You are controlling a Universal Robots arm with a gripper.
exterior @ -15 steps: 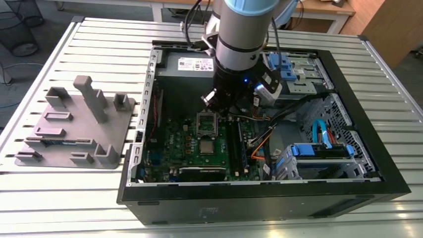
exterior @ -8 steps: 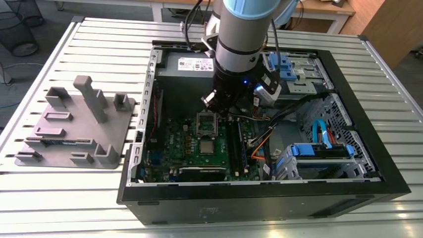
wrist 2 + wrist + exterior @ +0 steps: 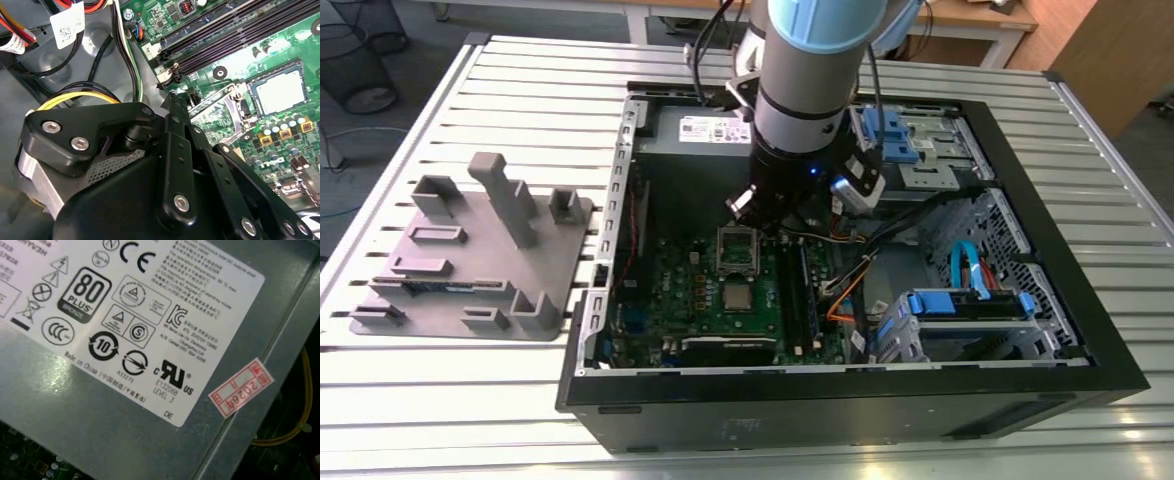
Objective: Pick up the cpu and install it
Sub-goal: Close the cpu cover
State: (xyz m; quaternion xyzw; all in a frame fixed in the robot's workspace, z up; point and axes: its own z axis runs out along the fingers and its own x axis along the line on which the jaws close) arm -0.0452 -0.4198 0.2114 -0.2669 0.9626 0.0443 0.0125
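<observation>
One cpu [image 3: 278, 91] was seen seated; the gripper [image 3: 171, 101], shut and empty, was best moved slowly beside the socket frame [image 3: 220, 112].

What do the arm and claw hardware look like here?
Arm: silver-grey round tube under a light-blue joint cap, black wrist section with a small blue light, dark cables alongside. Claw: black; in the second wrist view, flat black link bars with silver screw heads.

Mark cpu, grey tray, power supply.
cpu [image 3: 279, 91], second wrist view, middle of its shiny top.
grey tray [image 3: 478, 262], exterior view, flat base between posts.
power supply [image 3: 75, 405], first wrist view, bare casing beside label.
</observation>
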